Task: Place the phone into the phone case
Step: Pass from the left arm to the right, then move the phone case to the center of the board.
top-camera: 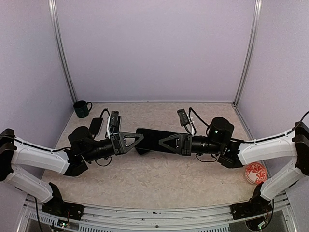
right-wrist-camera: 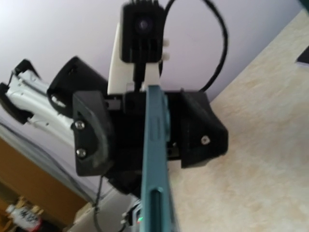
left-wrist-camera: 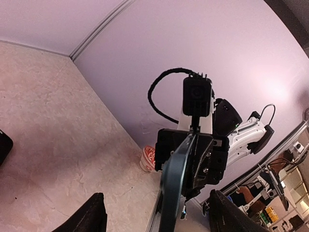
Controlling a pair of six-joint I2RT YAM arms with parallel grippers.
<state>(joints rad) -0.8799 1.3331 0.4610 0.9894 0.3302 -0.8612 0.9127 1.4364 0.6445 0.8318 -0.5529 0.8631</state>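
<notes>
Looks like a handover in the air, above the middle of the table (top-camera: 159,186). Holds the phone (top-camera: 150,137) by one end with the right gripper (top-camera: 161,142), clamped tight on it. Has the left gripper (top-camera: 140,139) released, with fingers (left-wrist-camera: 91,215) spread wide on both sides of the other end, not touching. Cannot say if already inside the case: only a teal edge to see. Next probably calls for closing the left gripper on the phone again.

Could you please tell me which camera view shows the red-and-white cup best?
Top external: the red-and-white cup shows its whole top. Left wrist catches its side, partly behind the right gripper; right wrist misses it.
</notes>
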